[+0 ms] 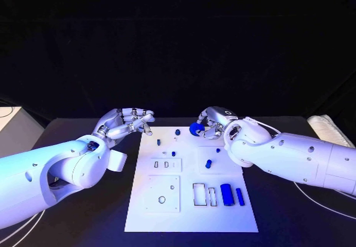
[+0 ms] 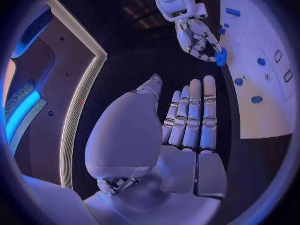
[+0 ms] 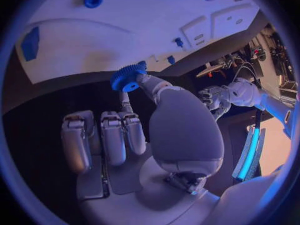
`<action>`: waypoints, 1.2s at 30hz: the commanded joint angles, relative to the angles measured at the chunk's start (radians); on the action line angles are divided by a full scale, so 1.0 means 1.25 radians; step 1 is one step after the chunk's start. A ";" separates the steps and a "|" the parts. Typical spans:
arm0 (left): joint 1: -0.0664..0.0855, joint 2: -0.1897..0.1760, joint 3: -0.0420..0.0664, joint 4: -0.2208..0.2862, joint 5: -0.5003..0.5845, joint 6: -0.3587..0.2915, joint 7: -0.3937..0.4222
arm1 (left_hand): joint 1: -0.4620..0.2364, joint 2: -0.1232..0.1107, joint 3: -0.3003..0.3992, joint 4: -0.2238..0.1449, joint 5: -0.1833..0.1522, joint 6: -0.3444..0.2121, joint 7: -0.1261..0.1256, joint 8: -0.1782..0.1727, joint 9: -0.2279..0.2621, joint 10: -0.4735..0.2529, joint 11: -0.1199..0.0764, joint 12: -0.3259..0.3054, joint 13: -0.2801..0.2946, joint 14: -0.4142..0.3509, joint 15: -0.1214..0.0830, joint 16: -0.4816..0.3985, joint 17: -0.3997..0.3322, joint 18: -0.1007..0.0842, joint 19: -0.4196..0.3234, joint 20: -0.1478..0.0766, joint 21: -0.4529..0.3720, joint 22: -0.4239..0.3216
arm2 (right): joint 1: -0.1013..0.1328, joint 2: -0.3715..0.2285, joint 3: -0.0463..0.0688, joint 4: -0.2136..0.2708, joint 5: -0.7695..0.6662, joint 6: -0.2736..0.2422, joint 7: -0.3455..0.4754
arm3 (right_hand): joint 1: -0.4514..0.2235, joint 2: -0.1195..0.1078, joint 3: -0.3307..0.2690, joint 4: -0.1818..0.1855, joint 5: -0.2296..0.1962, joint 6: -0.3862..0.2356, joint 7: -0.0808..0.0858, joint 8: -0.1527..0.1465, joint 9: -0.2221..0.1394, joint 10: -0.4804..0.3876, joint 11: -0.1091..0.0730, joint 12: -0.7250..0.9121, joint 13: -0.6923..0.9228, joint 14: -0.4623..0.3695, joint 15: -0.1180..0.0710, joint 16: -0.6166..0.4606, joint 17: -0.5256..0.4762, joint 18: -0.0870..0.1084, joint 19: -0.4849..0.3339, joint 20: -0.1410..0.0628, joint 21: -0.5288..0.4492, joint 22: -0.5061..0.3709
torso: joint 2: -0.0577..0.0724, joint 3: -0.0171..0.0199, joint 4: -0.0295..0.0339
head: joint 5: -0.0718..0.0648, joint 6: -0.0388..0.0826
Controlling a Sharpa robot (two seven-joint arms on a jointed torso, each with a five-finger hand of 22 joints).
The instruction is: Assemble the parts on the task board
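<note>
Looking at the right hand [image 1: 213, 123], you see it pinching a blue gear [image 1: 196, 128] between thumb and a fingertip, held over the far edge of the task board [image 1: 191, 216]. The left hand [image 1: 126, 122] holds nothing; its fingers lie partly curled and together just beyond the board's far left corner. On the board, two blue bars [image 1: 232, 194] stand near the front right recesses, and small blue pegs [image 1: 208, 164] sit mid-board. The board rests on the black bench [image 1: 89, 216].

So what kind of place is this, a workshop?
Probably a robot demo or test stand: a black table against a dark backdrop, a white task board with blue parts, and the right hand pinching a blue gear.
</note>
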State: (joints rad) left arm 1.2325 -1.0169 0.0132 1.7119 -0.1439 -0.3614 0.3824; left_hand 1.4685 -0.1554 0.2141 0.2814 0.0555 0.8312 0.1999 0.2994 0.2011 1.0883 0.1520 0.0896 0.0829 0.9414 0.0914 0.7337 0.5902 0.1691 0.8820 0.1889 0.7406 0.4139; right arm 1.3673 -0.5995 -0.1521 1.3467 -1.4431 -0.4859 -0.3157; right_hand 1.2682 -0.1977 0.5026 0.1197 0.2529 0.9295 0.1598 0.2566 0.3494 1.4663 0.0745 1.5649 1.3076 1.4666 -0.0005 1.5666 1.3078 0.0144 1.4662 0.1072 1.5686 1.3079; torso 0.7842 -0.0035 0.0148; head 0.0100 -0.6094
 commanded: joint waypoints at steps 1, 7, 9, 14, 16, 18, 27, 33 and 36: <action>0.001 0.002 0.001 0.001 0.002 0.013 0.004 | 0.001 0.006 0.004 0.001 -0.004 0.006 0.002 -0.003 0.001 -0.001 -0.004 -0.004 0.001 -0.006 -0.001 0.004 0.001 0.008 -0.005 -0.001 0.003 0.001 | 0.001 0.012 0.000 0.018 -0.061 -0.031 -0.007 | -0.005 0.000 0.005 -0.001 -0.004 0.011 -0.009 -0.003 0.001 0.082 -0.006 0.002 0.208 0.083 -0.005 0.003 0.210 -0.011 0.084 -0.006 0.002 0.210 | 0.001 -0.0013 0.0005 | 0.001 0.001; 0.001 0.006 0.001 0.001 0.002 0.014 0.005 | 0.001 0.006 0.004 0.001 -0.004 0.006 0.002 -0.003 0.001 -0.001 -0.004 -0.004 0.001 -0.006 -0.001 0.004 0.001 0.008 -0.005 -0.001 0.003 0.001 | -0.004 0.057 -0.003 0.015 -0.069 -0.014 -0.007 | -0.008 -0.003 0.006 -0.002 -0.009 0.010 -0.009 -0.005 0.001 0.082 -0.006 0.003 0.209 0.083 -0.005 0.003 0.210 -0.011 0.084 -0.006 0.002 0.210 | 0.002 -0.0018 0.0004 | 0.003 0.001; 0.001 0.009 0.001 0.000 0.002 0.014 0.005 | 0.001 0.006 0.004 0.001 -0.004 0.006 0.002 -0.003 0.001 -0.001 -0.004 -0.004 0.001 -0.006 -0.001 0.004 0.001 0.008 -0.005 -0.001 0.004 0.002 | -0.007 0.070 -0.004 0.009 -0.069 -0.009 -0.007 | -0.009 -0.003 0.006 -0.002 -0.011 0.009 -0.009 -0.006 0.000 0.082 -0.006 0.002 0.208 0.083 -0.005 0.003 0.210 -0.011 0.084 -0.006 0.002 0.210 | 0.002 -0.0019 0.0015 | 0.004 -0.001; 0.001 0.013 0.001 -0.001 0.003 0.014 0.005 | 0.000 0.006 0.004 0.002 -0.005 0.006 0.002 -0.003 0.001 -0.001 -0.004 -0.004 0.001 -0.006 -0.001 0.004 0.001 0.008 -0.006 -0.001 0.004 0.002 | -0.017 0.099 -0.006 -0.015 -0.069 0.002 -0.006 | -0.010 -0.003 0.006 -0.002 -0.012 0.008 -0.009 -0.006 0.000 0.082 -0.006 0.002 0.208 0.083 -0.005 0.003 0.210 -0.011 0.084 -0.006 0.002 0.210 | 0.003 -0.0022 0.0032 | 0.004 -0.003; 0.001 0.014 0.001 -0.001 0.003 0.014 0.005 | 0.000 0.006 0.004 0.002 -0.005 0.006 0.002 -0.003 0.001 -0.001 -0.004 -0.004 0.001 -0.006 -0.001 0.004 0.001 0.008 -0.006 -0.001 0.004 0.002 | -0.021 0.107 -0.006 -0.025 -0.070 0.008 -0.007 | -0.010 -0.003 0.006 -0.002 -0.012 0.008 -0.009 -0.006 0.000 0.082 -0.006 0.002 0.208 0.083 -0.005 0.003 0.210 -0.011 0.084 -0.006 0.002 0.210 | 0.003 -0.0023 0.0036 | 0.005 -0.004; 0.001 0.014 0.001 0.000 0.003 0.014 0.005 | 0.000 0.006 0.004 0.002 -0.005 0.006 0.002 -0.003 0.001 -0.001 -0.004 -0.004 0.001 -0.006 -0.001 0.004 0.001 0.008 -0.006 -0.001 0.004 0.002 | -0.024 0.115 -0.007 -0.035 -0.070 0.014 -0.009 | -0.011 -0.004 0.007 -0.003 -0.013 0.007 -0.008 -0.008 0.000 0.082 -0.005 0.002 0.208 0.083 -0.005 0.003 0.210 -0.011 0.084 -0.006 0.002 0.210 | 0.003 -0.0014 0.0031 | 0.007 -0.005; 0.001 0.017 0.001 -0.002 0.003 0.014 0.005 | -0.001 0.006 0.003 0.002 -0.005 0.006 0.002 -0.003 0.001 -0.001 -0.004 -0.004 0.001 -0.006 -0.001 0.005 0.002 0.008 -0.007 -0.001 0.005 0.002 | -0.034 0.135 -0.007 -0.059 -0.071 0.028 -0.011 | -0.014 -0.005 0.007 -0.003 -0.016 0.005 -0.007 -0.010 -0.001 0.081 -0.004 0.002 0.207 0.083 -0.005 0.003 0.210 -0.011 0.084 -0.005 0.002 0.210 | 0.002 -0.0008 0.0006 | 0.012 -0.012; 0.001 0.020 0.001 -0.003 0.003 0.014 0.005 | -0.001 0.006 0.003 0.002 -0.005 0.006 0.002 -0.003 0.001 -0.001 -0.004 -0.004 0.001 -0.006 -0.001 0.005 0.002 0.008 -0.007 -0.001 0.005 0.002 | -0.038 0.145 -0.007 -0.073 -0.077 0.031 -0.023 | -0.016 -0.007 0.007 -0.003 -0.019 0.004 -0.007 -0.011 -0.001 0.080 -0.004 0.001 0.206 0.083 -0.004 0.003 0.210 -0.011 0.084 -0.005 0.002 0.210 | 0.002 -0.0006 0.0007 | 0.011 -0.013; 0.001 0.022 0.001 -0.004 0.003 0.014 0.005 | -0.001 0.006 0.003 0.002 -0.005 0.006 0.002 -0.003 0.001 -0.001 -0.004 -0.004 0.001 -0.006 -0.001 0.005 0.002 0.008 -0.007 -0.001 0.005 0.002 | -0.039 0.149 -0.007 -0.077 -0.079 0.032 -0.026 | -0.016 -0.007 0.007 -0.003 -0.019 0.004 -0.007 -0.011 -0.001 0.080 -0.004 0.001 0.206 0.083 -0.004 0.003 0.210 -0.011 0.084 -0.005 0.002 0.210 | 0.002 0.0001 -0.0001 | 0.012 -0.014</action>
State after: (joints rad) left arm 1.2327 -0.9923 0.0132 1.7058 -0.1435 -0.3603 0.3817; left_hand 1.4685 -0.1554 0.2141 0.2814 0.0555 0.8312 0.2000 0.2994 0.2017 1.0883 0.1520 0.0896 0.0828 0.9414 0.0914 0.7337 0.5910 0.1692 0.8807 0.1875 0.7406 0.4154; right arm 1.3194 -0.4160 -0.1613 1.2523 -1.5209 -0.4642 -0.3360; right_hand 1.2579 -0.2082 0.5051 0.1171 0.2343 0.9356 0.1537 0.2422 0.3458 1.4662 0.0746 1.5648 1.3074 1.4666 -0.0003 1.5666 1.3077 0.0143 1.4662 0.1072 1.5686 1.3077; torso 0.7872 -0.0041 0.0154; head 0.0246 -0.6257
